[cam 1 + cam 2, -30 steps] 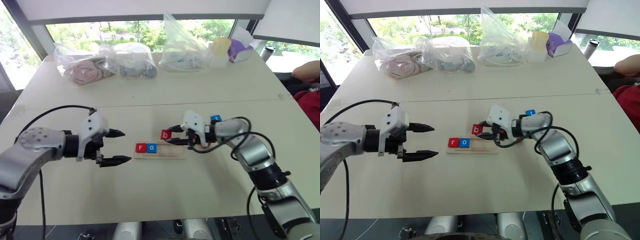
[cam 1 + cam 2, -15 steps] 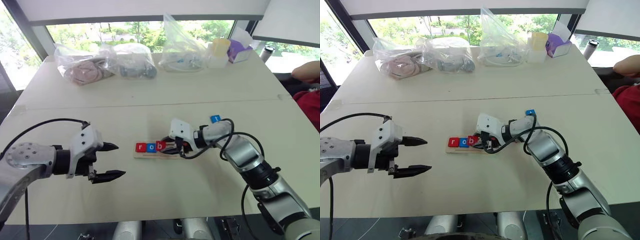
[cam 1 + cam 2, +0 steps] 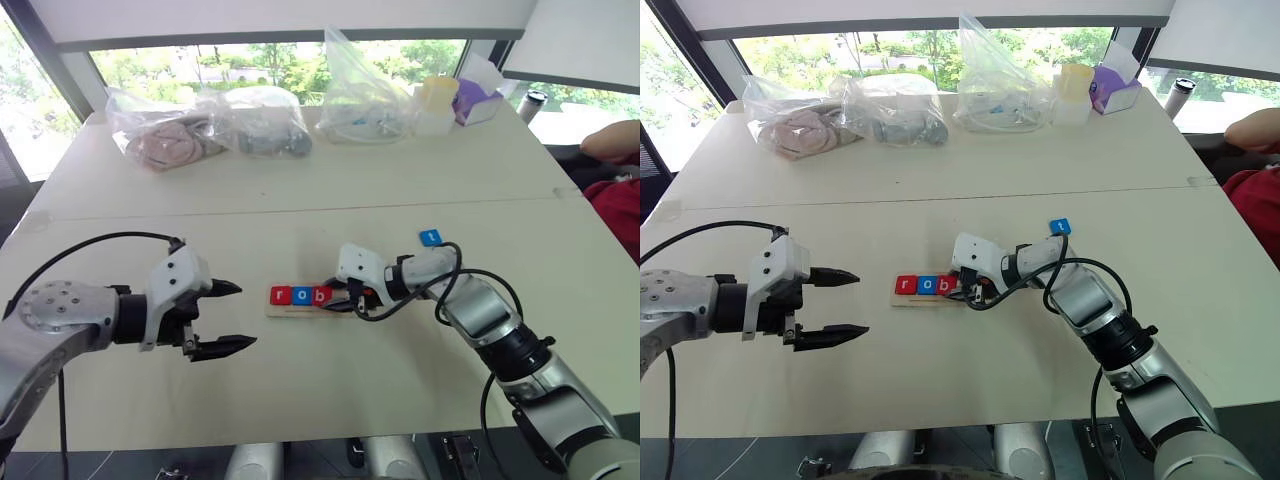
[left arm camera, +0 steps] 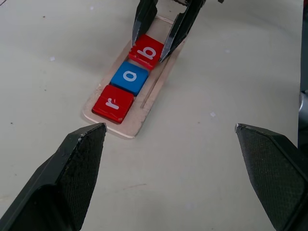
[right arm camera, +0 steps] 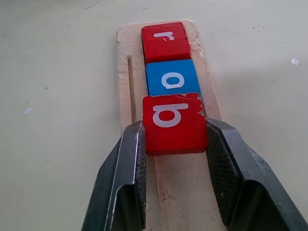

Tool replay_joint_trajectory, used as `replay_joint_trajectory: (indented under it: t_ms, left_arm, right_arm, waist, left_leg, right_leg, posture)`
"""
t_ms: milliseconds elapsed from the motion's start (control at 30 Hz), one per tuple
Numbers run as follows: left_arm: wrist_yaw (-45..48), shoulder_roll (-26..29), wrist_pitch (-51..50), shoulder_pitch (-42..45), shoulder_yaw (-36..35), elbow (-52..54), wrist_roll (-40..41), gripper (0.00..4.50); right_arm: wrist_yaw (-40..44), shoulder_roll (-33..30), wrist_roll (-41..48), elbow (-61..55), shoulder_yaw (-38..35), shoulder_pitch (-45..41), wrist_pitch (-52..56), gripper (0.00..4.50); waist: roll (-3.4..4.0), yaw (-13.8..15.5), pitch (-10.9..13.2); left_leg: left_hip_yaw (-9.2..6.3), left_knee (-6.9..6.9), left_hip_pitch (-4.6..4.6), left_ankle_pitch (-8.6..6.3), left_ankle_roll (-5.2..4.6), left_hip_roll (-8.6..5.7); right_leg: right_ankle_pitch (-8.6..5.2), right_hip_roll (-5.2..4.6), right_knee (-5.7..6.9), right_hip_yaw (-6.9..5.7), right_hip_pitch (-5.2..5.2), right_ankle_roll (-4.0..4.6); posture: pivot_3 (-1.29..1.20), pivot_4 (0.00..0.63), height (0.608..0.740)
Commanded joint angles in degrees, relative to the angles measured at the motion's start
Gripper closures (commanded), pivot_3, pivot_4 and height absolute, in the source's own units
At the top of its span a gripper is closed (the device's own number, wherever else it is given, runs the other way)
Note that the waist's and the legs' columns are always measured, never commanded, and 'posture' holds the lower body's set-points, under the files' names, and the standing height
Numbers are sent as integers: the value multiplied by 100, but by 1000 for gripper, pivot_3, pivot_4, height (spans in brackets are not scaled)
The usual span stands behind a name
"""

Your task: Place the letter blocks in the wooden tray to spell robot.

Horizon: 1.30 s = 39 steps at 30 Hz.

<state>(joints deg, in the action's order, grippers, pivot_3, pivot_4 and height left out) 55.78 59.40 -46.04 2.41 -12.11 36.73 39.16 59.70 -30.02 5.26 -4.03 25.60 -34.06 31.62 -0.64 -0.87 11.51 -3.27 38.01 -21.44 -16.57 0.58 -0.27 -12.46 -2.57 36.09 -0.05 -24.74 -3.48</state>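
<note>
Wooden tray (image 5: 166, 192) near the middle of the tabletop (image 3: 330, 390), lying flat, long side running left to right. Seated in it from the left end: red r block (image 5: 165, 40), blue o block (image 5: 172, 79), red b block (image 5: 173, 122) — the three in a row, edges touching. Remaining length of the tray bare on the right.

Right end effector (image 5: 174, 144) at the tray, black fingers (image 5: 132, 159) pinching the b block by its two opposite sides, block low in the tray next to the o.

Blue t block (image 3: 431, 238) loose on the tabletop, beyond the right forearm, well apart from the tray.

Left end effector (image 3: 222, 318) hovering left of the tray, pointing towards it, fingers spread wide, nothing between them.

Far edge of the tabletop by the window: clear plastic bags (image 3: 210, 125) with contents, pale yellow container (image 3: 440, 98), purple box (image 3: 480, 100).
</note>
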Motion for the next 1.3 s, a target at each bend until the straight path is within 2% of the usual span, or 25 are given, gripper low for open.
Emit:
replay_joint_trajectory:
  t_ms: [33,200,233,400,467,700,833,900,1000,1100,1167,1300]
  left_arm:
    - [-21,16,103,55,-34,5,-33,0]
    - [-79,-22,107,99,24,19,-31,0]
    - [-87,-27,111,99,29,19,-31,0]
    - [-112,-40,142,130,78,1,-53,0]
    - [-118,-65,123,188,80,23,10,0]
    - [-414,-542,-196,845,158,196,799,0]
    - [-592,-916,-131,1410,667,-66,628,0]
    - [-487,-984,-81,1551,820,-174,591,0]
    - [-290,-996,-16,1746,970,-365,562,0]
    - [-42,-954,34,1909,1158,-505,502,0]
    - [177,-886,84,2006,1310,-579,418,0]
    - [675,-649,286,2113,1574,-697,165,0]
  right_arm:
    - [-46,97,-44,-19,-16,-48,-152,2856]
    - [-173,189,-73,6,-92,-60,-206,374]
    - [-183,203,-62,0,-105,-67,-205,108]
    - [-279,210,3,-38,-309,-122,-264,108]
    - [-397,132,187,-184,-712,-139,-78,108]
    - [-1469,-100,762,-1355,-2377,355,1781,108]
    - [-2461,250,836,-2375,-3155,1043,3041,108]
    - [-2645,197,822,-2885,-3173,1541,3233,108]
    - [-2273,-406,579,-3142,-2903,2344,2045,108]
    - [-1500,-959,672,-2778,-2937,2806,708,108]
    - [-1029,-1233,762,-2279,-3026,2842,-3,108]
    - [71,-1890,466,-677,-2650,2380,-1873,108]
  waist:
    - [0,0,0]
    - [0,-1,0]
    - [0,-2,0]
    - [0,-1,0]
    - [0,3,0]
    - [-4,26,-2]
    - [-2,27,-3]
    - [-1,13,-4]
    - [0,4,-3]
    - [-2,-14,-3]
    - [-4,-22,-2]
    - [-5,-21,-1]
  left_leg:
    - [0,0,0,0,0,0]
    - [0,0,0,0,0,0]
    - [0,0,0,0,0,0]
    - [0,0,0,0,0,0]
    - [0,0,0,0,0,0]
    - [-2,1,-4,1,2,-2]
    - [0,0,-3,1,2,-6]
    - [1,0,-2,1,1,-10]
    - [3,-1,-1,1,1,-9]
    - [18,0,3,1,1,-9]
    - [23,4,8,1,1,-9]
    - [25,10,9,1,0,-8]
  right_leg:
    - [0,0,0,0,0,0]
    - [0,0,0,0,0,0]
    - [0,0,0,0,0,0]
    - [0,0,0,0,0,0]
    - [0,0,0,0,0,0]
    - [1,-9,-4,0,6,-3]
    - [2,-2,-2,-2,6,-7]
    - [3,1,2,-2,6,-7]
    - [0,6,2,-2,6,-4]
    - [-14,4,-1,1,7,-24]
    - [-15,4,-3,2,13,-25]
    - [-15,5,-4,2,16,-24]
  posture:
    - [0,150,740]
    - [0,150,740]
    - [0,150,740]
    - [0,150,740]
    - [0,150,740]
    - [0,150,740]
    - [0,150,740]
    - [0,150,740]
    - [0,150,740]
    - [0,150,740]
    - [0,150,740]
    - [0,150,740]
